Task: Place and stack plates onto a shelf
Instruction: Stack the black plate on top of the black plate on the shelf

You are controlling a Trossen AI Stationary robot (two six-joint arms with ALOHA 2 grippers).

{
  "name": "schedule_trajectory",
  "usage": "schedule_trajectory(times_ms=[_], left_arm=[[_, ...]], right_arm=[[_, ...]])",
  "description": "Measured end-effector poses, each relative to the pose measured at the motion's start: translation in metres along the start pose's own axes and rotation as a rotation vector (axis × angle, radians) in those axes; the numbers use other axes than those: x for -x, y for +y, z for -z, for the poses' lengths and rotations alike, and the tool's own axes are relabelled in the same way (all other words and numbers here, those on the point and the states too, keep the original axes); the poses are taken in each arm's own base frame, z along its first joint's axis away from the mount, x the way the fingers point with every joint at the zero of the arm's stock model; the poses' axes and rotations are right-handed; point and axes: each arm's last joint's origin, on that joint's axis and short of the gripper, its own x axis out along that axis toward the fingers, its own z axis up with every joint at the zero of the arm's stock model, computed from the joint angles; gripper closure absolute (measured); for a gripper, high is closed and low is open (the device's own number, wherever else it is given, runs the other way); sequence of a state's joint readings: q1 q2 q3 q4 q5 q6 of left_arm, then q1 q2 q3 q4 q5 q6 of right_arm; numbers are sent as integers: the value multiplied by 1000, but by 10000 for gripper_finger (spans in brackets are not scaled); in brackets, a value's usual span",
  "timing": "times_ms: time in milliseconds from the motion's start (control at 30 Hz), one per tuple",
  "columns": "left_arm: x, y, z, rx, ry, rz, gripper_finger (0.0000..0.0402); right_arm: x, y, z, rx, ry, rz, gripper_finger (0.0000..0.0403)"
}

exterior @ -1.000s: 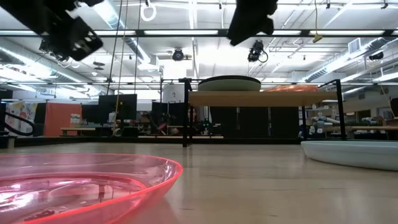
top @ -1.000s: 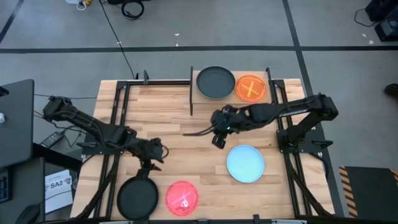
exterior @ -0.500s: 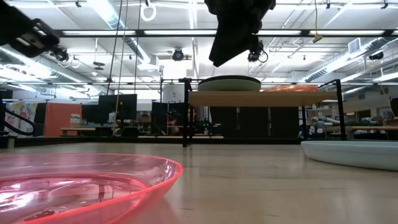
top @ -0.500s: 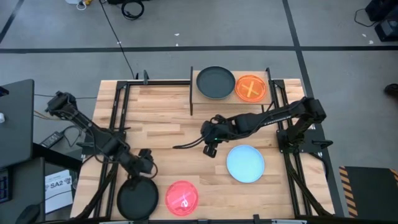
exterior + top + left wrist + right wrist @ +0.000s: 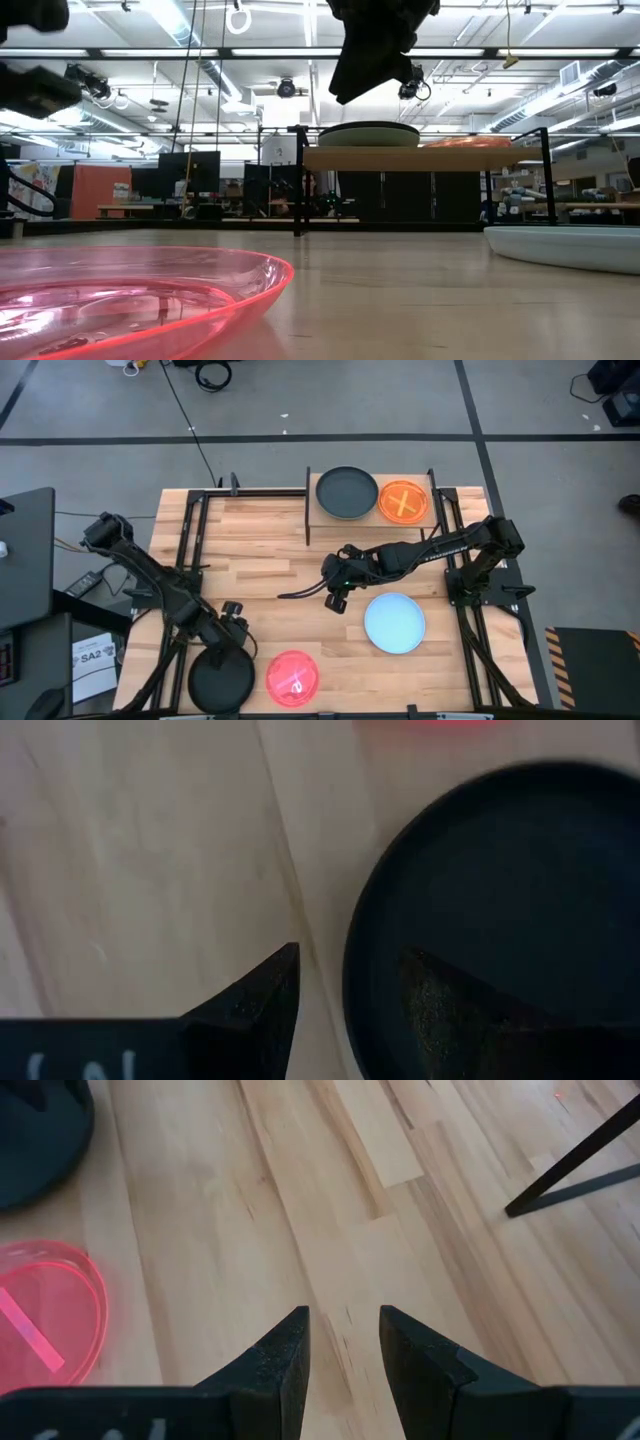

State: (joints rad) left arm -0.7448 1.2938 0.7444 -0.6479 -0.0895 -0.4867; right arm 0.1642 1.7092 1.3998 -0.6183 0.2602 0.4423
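Note:
The shelf [image 5: 370, 518] stands at the far edge and carries a dark greenish plate [image 5: 346, 493] and an orange plate [image 5: 403, 501] side by side. A black plate [image 5: 221, 680], a pink plate [image 5: 292, 677] and a light blue plate [image 5: 395, 622] lie flat on the tabletop. My left gripper [image 5: 345, 990] is open and points down over the black plate's far rim [image 5: 352, 960], one finger outside it and one over its inside. My right gripper [image 5: 335, 598] hangs open above the middle of the table with nothing between its fingers [image 5: 300, 1350].
Black metal frame rails [image 5: 190, 550] run along the left and right sides of the tabletop. A shelf leg [image 5: 570, 1175] shows in the right wrist view. Bare wood [image 5: 260, 550] lies between the shelf and the plates near the front edge.
My left gripper has moved toward the near edge and down, tipping steeper, and now stands over the black plate's far rim. My right gripper moved left, toward the near edge and a little down, then stopped. No plate has moved.

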Motion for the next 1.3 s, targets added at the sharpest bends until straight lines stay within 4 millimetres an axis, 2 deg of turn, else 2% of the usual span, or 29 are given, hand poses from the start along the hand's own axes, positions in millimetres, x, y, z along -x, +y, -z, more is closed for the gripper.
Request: schedule_trajectory(times_ms=[267, 500, 1000, 1300], left_arm=[[-32, -2, 2, -12, 129, -53, 228], [-49, -6, 6, -2, 255, 32, 233], [-50, -8, 7, 6, 284, 81, 348], [-47, -7, 7, 11, 292, 90, 360]], right_arm=[[0, 0, 0, 0, 0, -1, 274], [0, 0, 0, -1, -2, -2, 274], [0, 0, 0, -1, -4, -3, 274], [0, 0, 0, -1, -4, -3, 274]])
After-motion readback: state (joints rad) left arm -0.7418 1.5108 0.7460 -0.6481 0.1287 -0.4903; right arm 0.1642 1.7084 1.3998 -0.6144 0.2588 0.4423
